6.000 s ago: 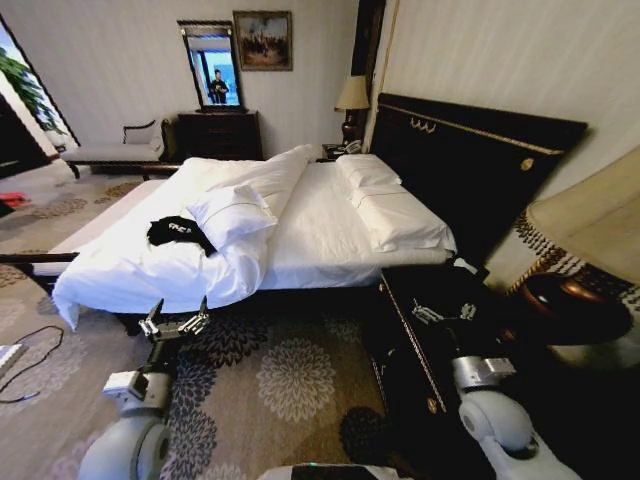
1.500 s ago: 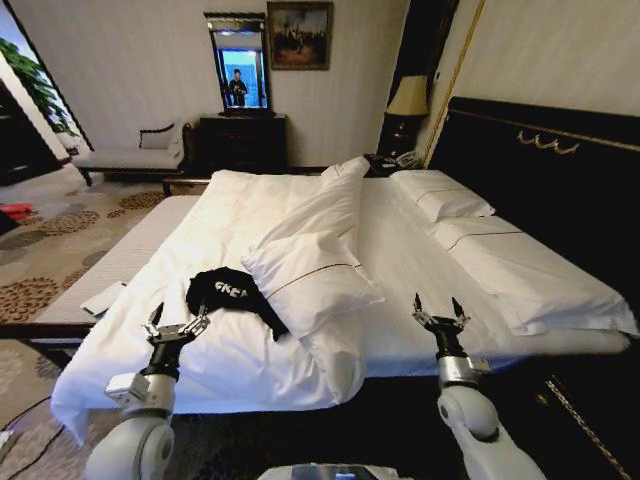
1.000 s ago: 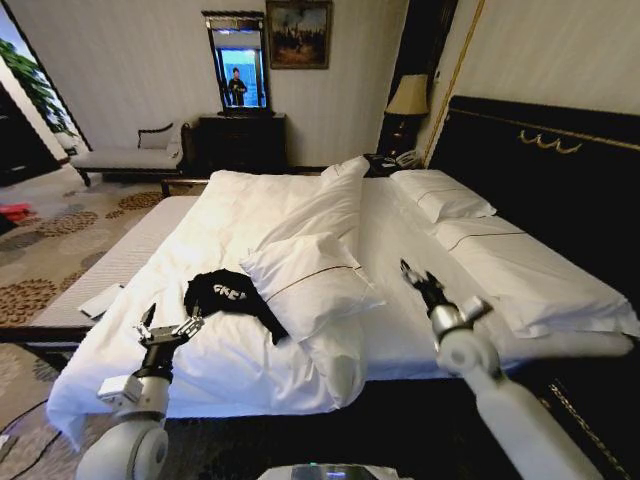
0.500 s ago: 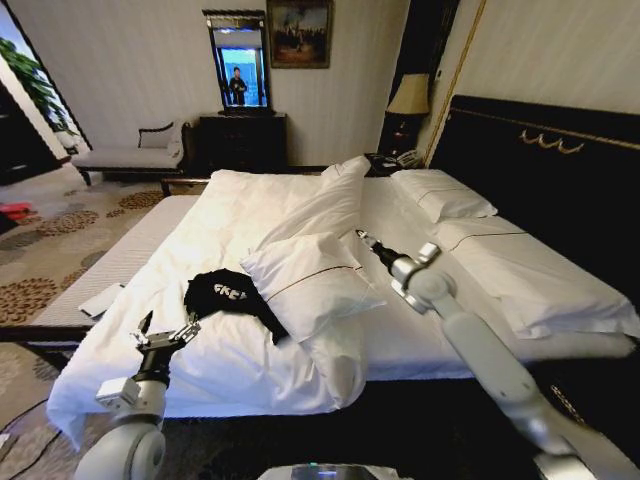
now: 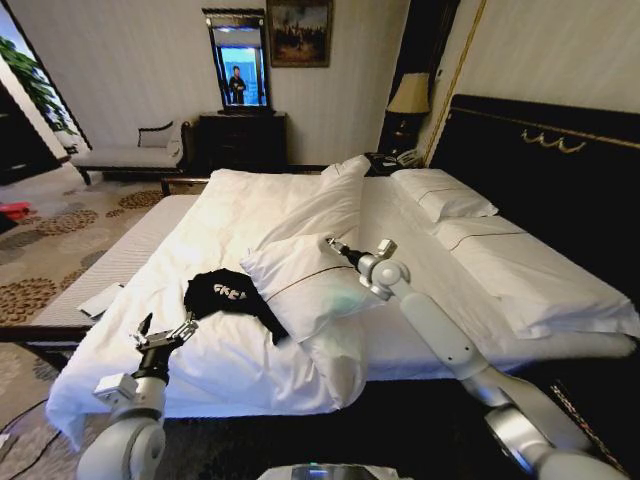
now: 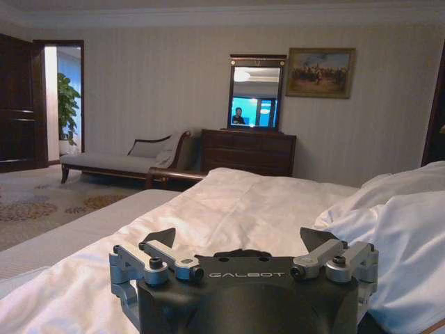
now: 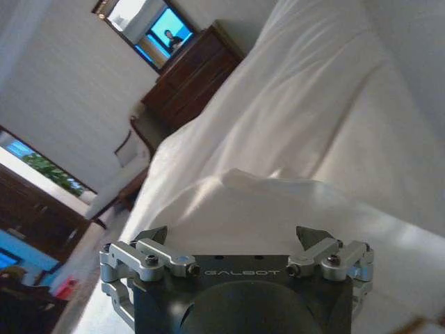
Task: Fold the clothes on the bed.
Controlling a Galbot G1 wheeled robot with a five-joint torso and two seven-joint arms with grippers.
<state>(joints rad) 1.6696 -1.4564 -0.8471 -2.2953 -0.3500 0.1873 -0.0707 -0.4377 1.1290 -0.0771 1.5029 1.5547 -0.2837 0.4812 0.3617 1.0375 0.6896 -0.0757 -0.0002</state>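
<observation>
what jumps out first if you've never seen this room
A big white bed takes up the middle, with a crumpled black T-shirt on its near left part beside a loose pillow. The right gripper reaches out open over that pillow, while the left gripper hangs open at the near edge.

The robot has 2 pale grey arms with rounded joint housings and silver metal collars. Each wrist ends in a black body marked "GALBOT" in pale letters; the left gripper (image 6: 238,243) and right gripper (image 7: 231,240) carry silver linkages with dark screws and black pointed fingertips.
</observation>
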